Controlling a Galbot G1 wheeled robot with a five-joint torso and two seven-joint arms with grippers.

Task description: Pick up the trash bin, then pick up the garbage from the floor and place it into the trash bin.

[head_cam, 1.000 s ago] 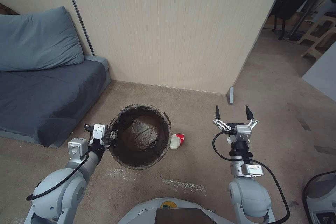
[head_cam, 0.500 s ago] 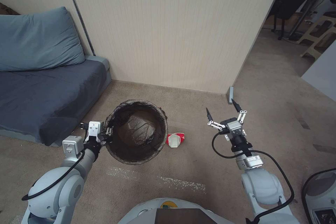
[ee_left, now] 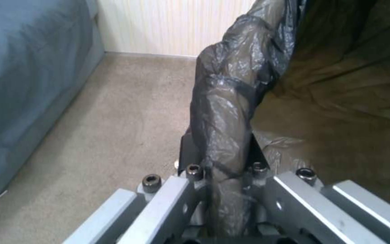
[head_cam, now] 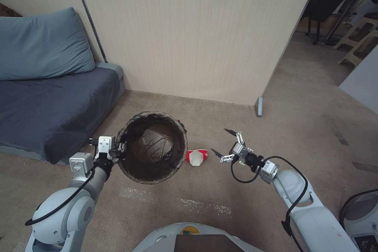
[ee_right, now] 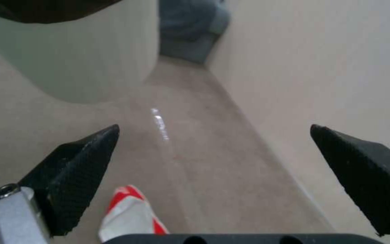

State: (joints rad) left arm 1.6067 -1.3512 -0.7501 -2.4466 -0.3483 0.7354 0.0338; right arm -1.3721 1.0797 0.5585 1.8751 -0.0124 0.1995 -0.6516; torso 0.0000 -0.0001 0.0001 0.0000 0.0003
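Note:
The trash bin [head_cam: 152, 147], round and lined with a dark bag, hangs above the floor [head_cam: 220, 185] in front of me. My left gripper [head_cam: 118, 150] is shut on its bag-covered rim [ee_left: 224, 135], on the bin's left side. A crumpled red-and-white carton, the garbage [head_cam: 196, 157], lies on the carpet just right of the bin. My right gripper [head_cam: 222, 142] is open and points left toward the carton, a short way to its right. In the right wrist view the carton [ee_right: 129, 217] sits close under the open gripper [ee_right: 213, 176], near one fingertip [ee_right: 80, 169].
A grey-blue sofa [head_cam: 51, 102] with a cushion stands at the left. A beige panel wall [head_cam: 197, 31] rises behind the bin, ending at a small grey foot [head_cam: 259, 107]. Pale tape strips [head_cam: 204, 207] mark the carpet near my base. Furniture legs [head_cam: 358, 43] stand far right.
My right gripper has come down and swung left from pointing away to pointing at the carton. The bin, held by the left gripper, has shifted slightly left.

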